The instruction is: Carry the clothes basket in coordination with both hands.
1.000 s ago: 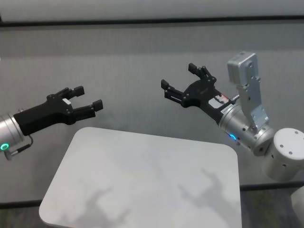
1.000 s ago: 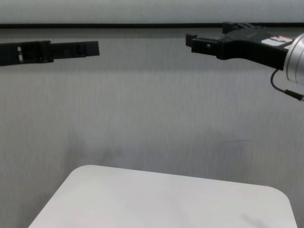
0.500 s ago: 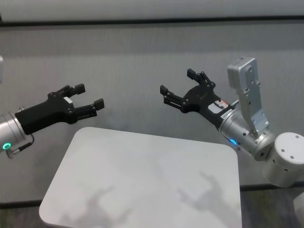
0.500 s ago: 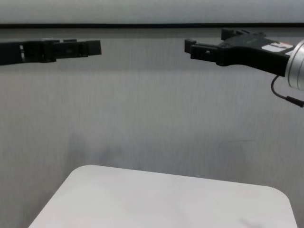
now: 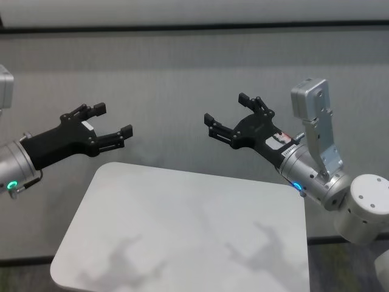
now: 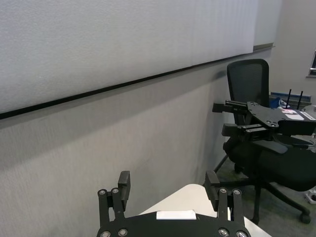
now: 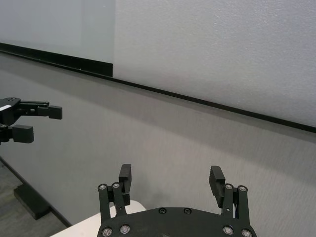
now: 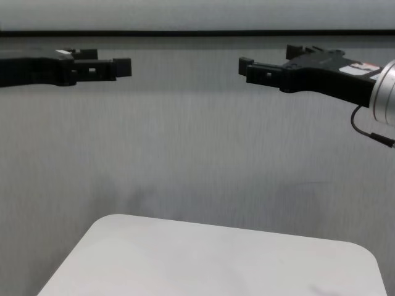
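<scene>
The clothes basket is out of view in every frame. My left gripper (image 5: 113, 120) hangs open and empty in the air above the far left edge of the white table (image 5: 182, 231). It also shows in the chest view (image 8: 114, 61) and in its own wrist view (image 6: 168, 180). My right gripper (image 5: 226, 109) is open and empty, raised above the table's far right side, and faces the left one across a wide gap. It also shows in the chest view (image 8: 266, 57) and in its own wrist view (image 7: 171, 174).
The rounded white table (image 8: 216, 259) carries nothing but the arms' shadows. A grey wall with a black strip (image 8: 197, 32) stands behind it. A black office chair (image 6: 256, 98) stands beyond the right gripper (image 6: 221, 117). The left gripper (image 7: 43, 122) shows far off in the right wrist view.
My right gripper stays at about the same place. My left gripper has turned slightly and stays at about the same place. Both stay open.
</scene>
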